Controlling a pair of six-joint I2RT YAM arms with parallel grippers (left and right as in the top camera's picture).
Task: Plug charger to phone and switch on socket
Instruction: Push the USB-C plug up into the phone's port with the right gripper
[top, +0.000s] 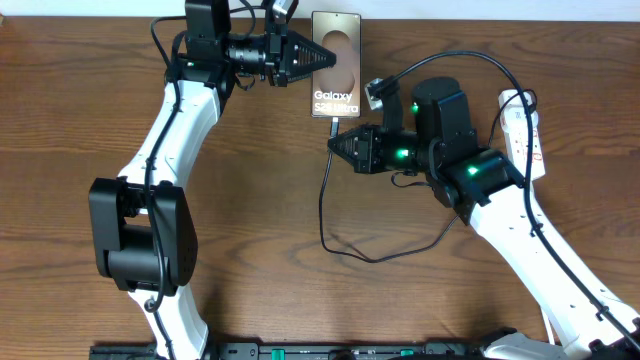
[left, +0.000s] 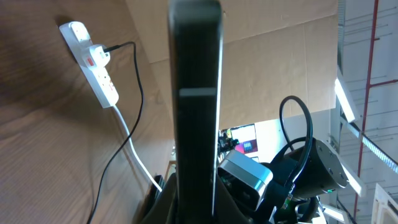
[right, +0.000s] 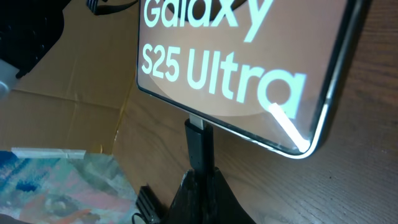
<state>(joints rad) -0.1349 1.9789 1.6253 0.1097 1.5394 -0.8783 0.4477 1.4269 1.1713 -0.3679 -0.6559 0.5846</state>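
The grey-bronze phone (top: 336, 80) with white "Galaxy S25 Ultra" lettering is held up over the table's far middle. My left gripper (top: 324, 58) is shut on it from the left. In the left wrist view the phone (left: 196, 74) shows edge-on between the fingers (left: 196, 190). My right gripper (top: 335, 144) is shut on the charger's black plug (right: 199, 140), just below the phone. The plug tip touches the phone's bottom edge (right: 249, 62) at the port; I cannot tell how deep it sits. The black cable (top: 322, 200) loops over the table. The white socket strip (top: 526, 128) lies far right.
In the left wrist view the strip (left: 93, 59) has a black cable in its adapter and a white cord (left: 134, 146) trailing off. A cardboard wall (left: 273, 56) stands at the table's side. A patterned sheet (right: 56, 180) lies at lower left in the right wrist view.
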